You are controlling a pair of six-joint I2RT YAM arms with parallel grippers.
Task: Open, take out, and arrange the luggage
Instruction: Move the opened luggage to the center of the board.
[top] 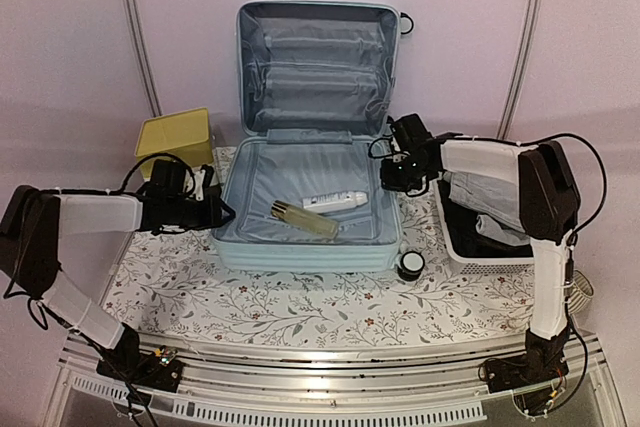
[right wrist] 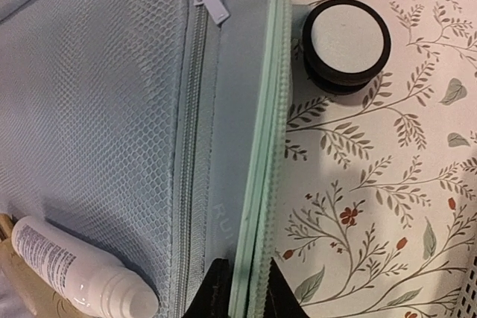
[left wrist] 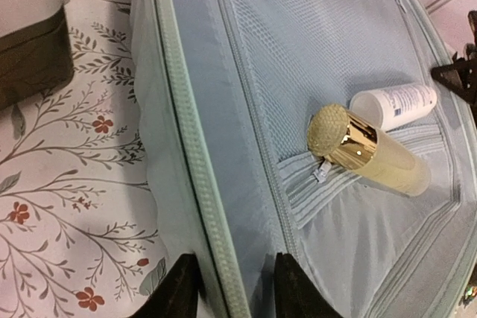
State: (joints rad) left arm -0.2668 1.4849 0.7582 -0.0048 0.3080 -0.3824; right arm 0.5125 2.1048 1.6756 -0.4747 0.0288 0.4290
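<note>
So the luggage (top: 300, 172) lies open on the tabletop (top: 300, 307), right pincer (right wrist: 244, 288) pinching its right rim, left pincer (left wrist: 235, 282) straddling the left rim (can't tell if clamped), and an uneven tug could skew it and roll the gold-capped bottle (left wrist: 365, 148).

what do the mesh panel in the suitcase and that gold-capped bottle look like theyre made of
Mesh panel inside the luggage: likely synthetic netting, matte, judging by its open honeycomb holes and zipper edge. Gold-capped bottle: frosted translucent body, glass or plastic, unclear; collar shiny like metal or plating, cap textured.
</note>
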